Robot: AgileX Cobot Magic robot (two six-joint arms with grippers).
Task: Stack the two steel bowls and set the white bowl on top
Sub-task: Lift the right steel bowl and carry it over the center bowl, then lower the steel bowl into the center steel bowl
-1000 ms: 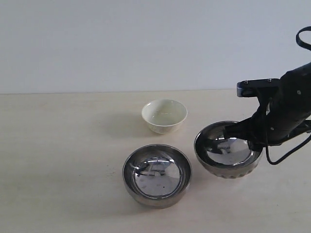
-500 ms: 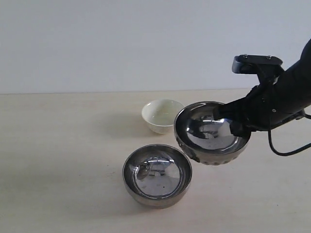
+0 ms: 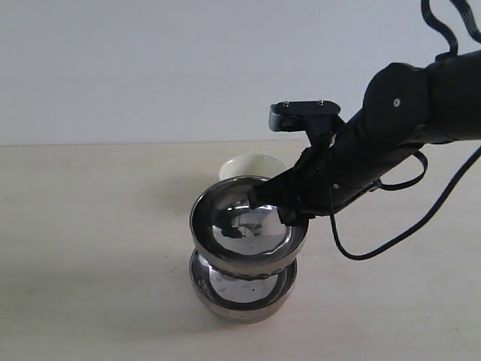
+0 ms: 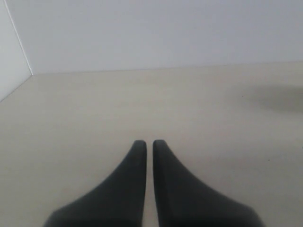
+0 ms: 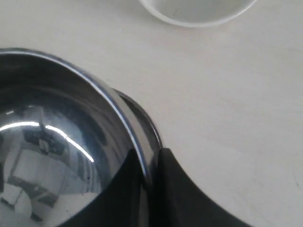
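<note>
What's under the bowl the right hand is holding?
The second steel bowl, sitting on the table. Its inside is covered by the held bowl, so contact can't be seen.

The right gripper (image 3: 288, 212) has carried the gripped steel bowl (image 3: 240, 229) leftward from the right side of the table (image 3: 90, 263) to directly above the second steel bowl (image 3: 240, 295), possibly resting in it, now hiding the lower part of the white bowl (image 3: 248, 164).

Table (image 3: 90, 263) with steel bowl (image 3: 240, 297), white bowl (image 3: 248, 164)
</note>
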